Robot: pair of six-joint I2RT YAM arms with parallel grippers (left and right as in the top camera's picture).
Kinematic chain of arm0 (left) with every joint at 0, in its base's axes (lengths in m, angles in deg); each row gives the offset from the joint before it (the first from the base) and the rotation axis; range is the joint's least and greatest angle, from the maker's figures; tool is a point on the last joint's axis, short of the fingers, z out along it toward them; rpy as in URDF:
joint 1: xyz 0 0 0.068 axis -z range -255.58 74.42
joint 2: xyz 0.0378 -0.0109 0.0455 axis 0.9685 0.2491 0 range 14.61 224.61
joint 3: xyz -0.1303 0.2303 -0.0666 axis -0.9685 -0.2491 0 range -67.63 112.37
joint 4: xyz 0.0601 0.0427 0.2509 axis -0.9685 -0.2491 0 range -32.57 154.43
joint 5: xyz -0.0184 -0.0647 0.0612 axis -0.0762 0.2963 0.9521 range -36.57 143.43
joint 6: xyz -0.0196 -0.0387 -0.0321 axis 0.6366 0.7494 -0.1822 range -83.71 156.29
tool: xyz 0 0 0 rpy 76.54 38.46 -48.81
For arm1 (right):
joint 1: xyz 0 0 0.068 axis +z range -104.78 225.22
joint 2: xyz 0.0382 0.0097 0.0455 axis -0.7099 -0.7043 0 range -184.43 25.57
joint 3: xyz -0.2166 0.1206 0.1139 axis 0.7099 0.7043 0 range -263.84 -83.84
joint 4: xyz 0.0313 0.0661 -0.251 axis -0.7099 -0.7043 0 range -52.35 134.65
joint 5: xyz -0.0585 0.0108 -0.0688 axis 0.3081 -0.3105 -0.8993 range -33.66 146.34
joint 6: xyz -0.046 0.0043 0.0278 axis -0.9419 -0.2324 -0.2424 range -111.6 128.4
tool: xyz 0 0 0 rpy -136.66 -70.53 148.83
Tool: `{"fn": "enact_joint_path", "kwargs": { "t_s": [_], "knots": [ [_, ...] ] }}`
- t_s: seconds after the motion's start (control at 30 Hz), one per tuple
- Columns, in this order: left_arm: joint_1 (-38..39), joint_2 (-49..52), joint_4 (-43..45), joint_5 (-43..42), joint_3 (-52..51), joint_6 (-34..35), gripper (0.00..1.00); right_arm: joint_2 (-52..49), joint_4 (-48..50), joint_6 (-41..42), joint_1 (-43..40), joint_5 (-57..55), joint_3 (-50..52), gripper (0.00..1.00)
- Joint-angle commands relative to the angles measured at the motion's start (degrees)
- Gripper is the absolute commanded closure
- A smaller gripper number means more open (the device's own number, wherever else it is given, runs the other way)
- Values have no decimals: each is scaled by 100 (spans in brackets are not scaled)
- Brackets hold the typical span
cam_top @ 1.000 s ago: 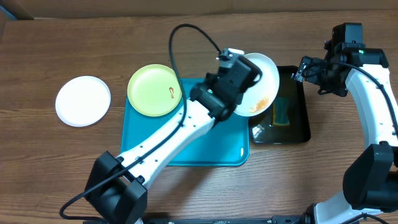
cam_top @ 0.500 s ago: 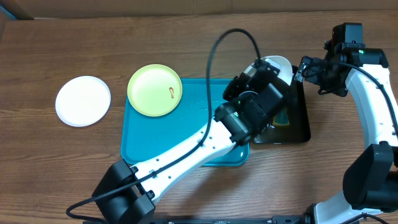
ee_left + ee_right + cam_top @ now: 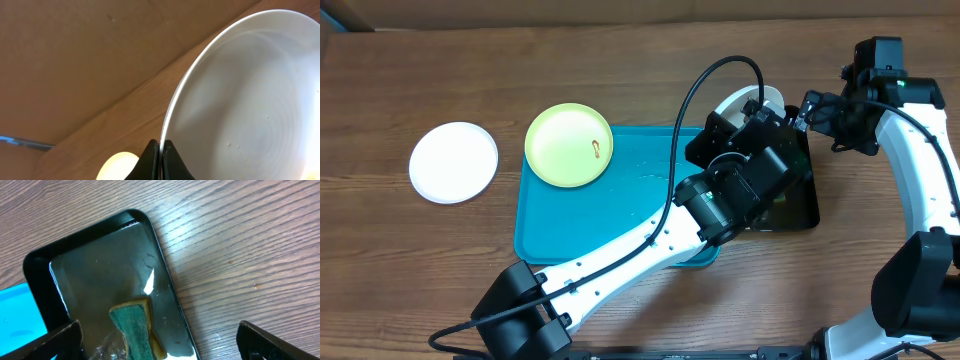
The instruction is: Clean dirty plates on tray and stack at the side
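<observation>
Overhead, a round white plate (image 3: 453, 162) lay on the wooden table (image 3: 400, 260) well to the left of the large flat turquoise-blue plastic tray (image 3: 610, 220), and it looked clean. A round pale yellow-green plate (image 3: 569, 144) sat over that tray's upper left corner, with a small orange-brown smear (image 3: 596, 148) on it. The left arm (image 3: 620, 245) stretched across the tray, so a careless swing back might have caught that plate. Just past the tray's right edge, the left gripper (image 3: 161, 157) was pinched shut on the thin rim of a second round white plate (image 3: 250, 100), which stood tilted steeply on edge above the small glossy black rectangular tray (image 3: 800, 205). That narrow hold seemed the main risk. With so little rim between the fingers, the plate could pivot or slip, then drop onto the black tray or knock its rim. A green sponge (image 3: 132, 325) lay in the black tray, on what looked like a wet floor. Furthest right of the turquoise tray, the right gripper (image 3: 160, 340) hung over the black tray with its fingers spread wide and nothing between them. If it went down for the sponge, it would pass near the tilted plate and might bump it.
</observation>
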Motion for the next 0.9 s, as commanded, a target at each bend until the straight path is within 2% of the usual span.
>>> {"fn": "enact_joint_path", "kwargs": {
  "t_s": [0.0,0.4,0.6,0.73,0.8,0.87],
  "knots": [
    [15,61,66,216,157,-79,96,48,31,24,33,-35,-48,0],
    [-33,61,247,516,160,697,96,48,31,24,33,-35,-48,0],
    [87,55,343,514,160,225,96,48,31,24,33,-35,-46,0],
    [-48,57,315,114,160,348,96,48,31,24,33,-35,-48,0],
    [-177,57,116,-70,160,634,96,48,31,24,33,-35,-46,0],
    [-352,55,-192,-632,160,1062,96,48,31,24,33,-35,-48,0]
  ]
}}
